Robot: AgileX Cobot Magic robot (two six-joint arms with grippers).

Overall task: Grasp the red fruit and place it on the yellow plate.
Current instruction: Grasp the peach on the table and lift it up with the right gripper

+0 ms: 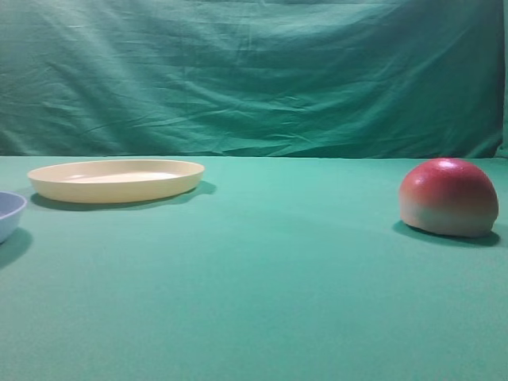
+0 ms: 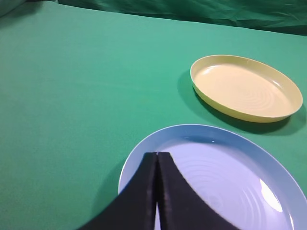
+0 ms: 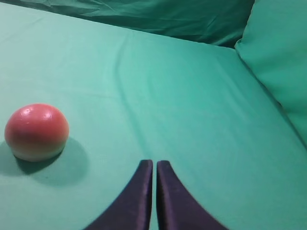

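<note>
Exterior high view: a green cloth (image 1: 262, 278) covers the table and a green drape (image 1: 254, 71) hangs behind it; neither claw shows in this view.
Red fruit: the red fruit (image 1: 448, 197) sits flat-side down on the cloth at the right, glossy red on top and pale cream at the base, alone and touching nothing else.
Yellow plate: the yellow plate (image 1: 117, 179) lies on the cloth at the left, well apart from the fruit, with nothing on it.
Blue dish: a light blue dish (image 1: 9, 214) is cut by the left edge, just beside the yellow plate and nearer the camera.
Left claw: the left gripper (image 2: 157, 154) has its two dark fingers pressed together, holding nothing; its tips hang over the inside of the blue dish (image 2: 211, 179).
Plate from left claw: the yellow plate (image 2: 245, 87) lies ahead and to the right of the tips, beyond the dish.
Right claw: the right gripper (image 3: 154, 163) is also pinched closed and empty, above bare cloth.
Fruit from right claw: the red fruit (image 3: 36, 132) rests ahead and well to the left of the tips, apart from them.
</note>
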